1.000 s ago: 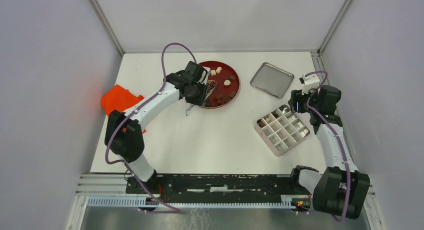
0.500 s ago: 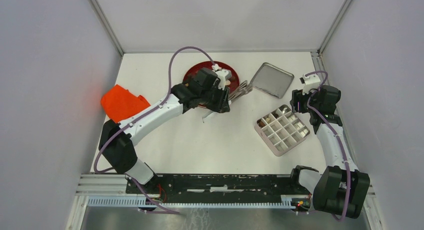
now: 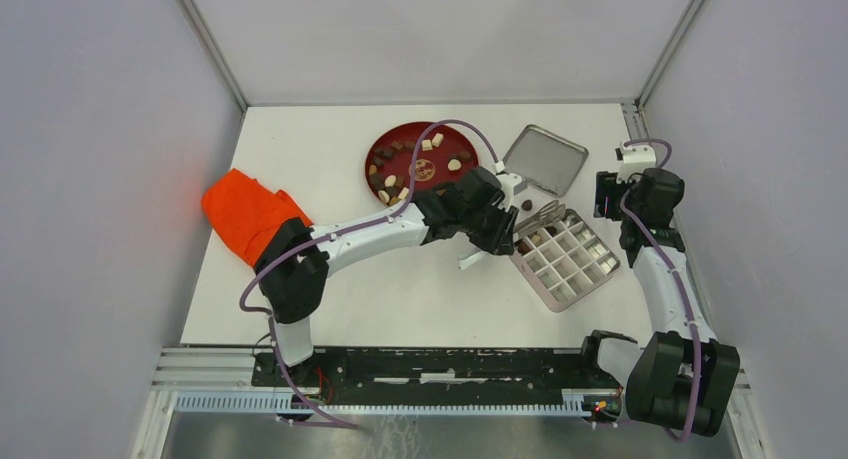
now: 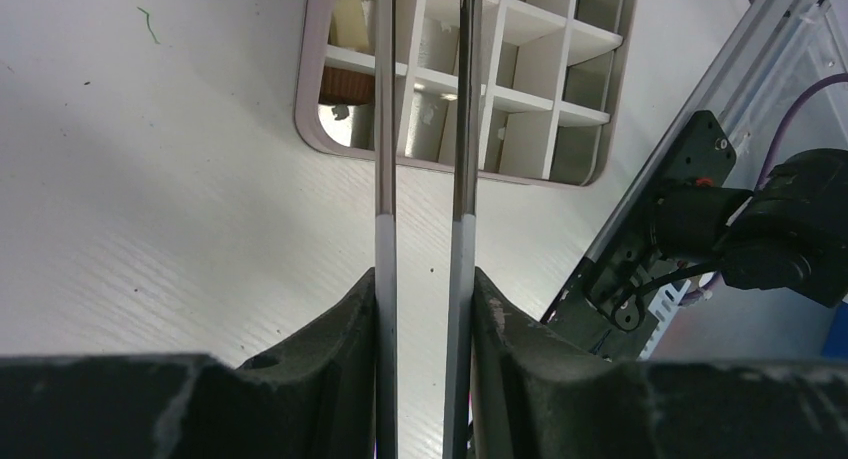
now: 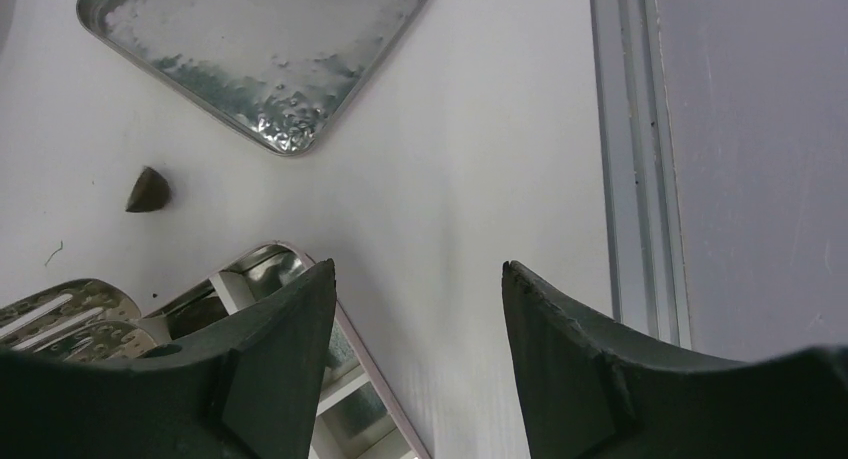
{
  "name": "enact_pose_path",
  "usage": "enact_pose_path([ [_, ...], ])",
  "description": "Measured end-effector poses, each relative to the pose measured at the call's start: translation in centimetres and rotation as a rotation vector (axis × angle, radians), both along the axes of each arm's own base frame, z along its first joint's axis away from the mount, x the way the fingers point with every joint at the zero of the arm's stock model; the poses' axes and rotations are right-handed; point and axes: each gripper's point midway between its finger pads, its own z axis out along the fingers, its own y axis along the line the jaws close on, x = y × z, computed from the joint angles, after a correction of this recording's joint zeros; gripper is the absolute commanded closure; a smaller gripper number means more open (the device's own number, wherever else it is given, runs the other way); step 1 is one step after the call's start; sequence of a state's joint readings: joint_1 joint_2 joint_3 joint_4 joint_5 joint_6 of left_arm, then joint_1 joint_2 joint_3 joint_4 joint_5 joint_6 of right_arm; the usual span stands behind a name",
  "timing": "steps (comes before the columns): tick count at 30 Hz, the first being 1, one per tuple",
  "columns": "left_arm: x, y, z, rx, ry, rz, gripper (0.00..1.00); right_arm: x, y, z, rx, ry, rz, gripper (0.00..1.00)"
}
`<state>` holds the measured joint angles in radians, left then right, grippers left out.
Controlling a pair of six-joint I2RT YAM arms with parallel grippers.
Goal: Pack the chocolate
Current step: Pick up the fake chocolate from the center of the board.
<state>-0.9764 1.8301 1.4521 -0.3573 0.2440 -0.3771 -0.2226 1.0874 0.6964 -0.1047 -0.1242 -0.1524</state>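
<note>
The left pincer point(image 4: 425, 279) stands narrow, clamped on the two arms of the tweezers point(image 4: 385, 159), one finger pressed against each arm; the arms run straight ahead from it, apart from each other, and reach out over the near corner of the box point(image 4: 520, 24); whether a piece sits between their tips I cannot tell. In the cells just ahead of this pincer lie a cream piece and a brown one. Most of the chocolate point(image 3: 390, 181) lies on the plate point(image 3: 420, 126), behind the left pincer and off to its left flank; the cloth point(image 3: 245, 214) lies far behind it, beside its arm, on the bench point(image 3: 400, 279).

The right pincer point(image 5: 418, 279) gapes wide and holds nothing, touching nothing; the lid point(image 5: 260, 39) lies ahead of it and a little to its left; one loose dark piece point(image 5: 148, 191) rests on the bench between that lid and the tweezers' slotted tips, which show at this pincer's left side; a corner of the box lies just under its left finger.
</note>
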Motion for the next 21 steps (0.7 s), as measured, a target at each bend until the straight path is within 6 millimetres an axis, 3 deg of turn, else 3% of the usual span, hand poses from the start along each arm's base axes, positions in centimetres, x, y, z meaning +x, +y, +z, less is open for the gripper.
enact_pose_path([
  [21, 2.2, 2.3, -1.4, 0.118, -0.06, 0.123, 0.98, 0.2, 1.6, -0.5, 0.042, 0.009, 0.082, 0.33],
])
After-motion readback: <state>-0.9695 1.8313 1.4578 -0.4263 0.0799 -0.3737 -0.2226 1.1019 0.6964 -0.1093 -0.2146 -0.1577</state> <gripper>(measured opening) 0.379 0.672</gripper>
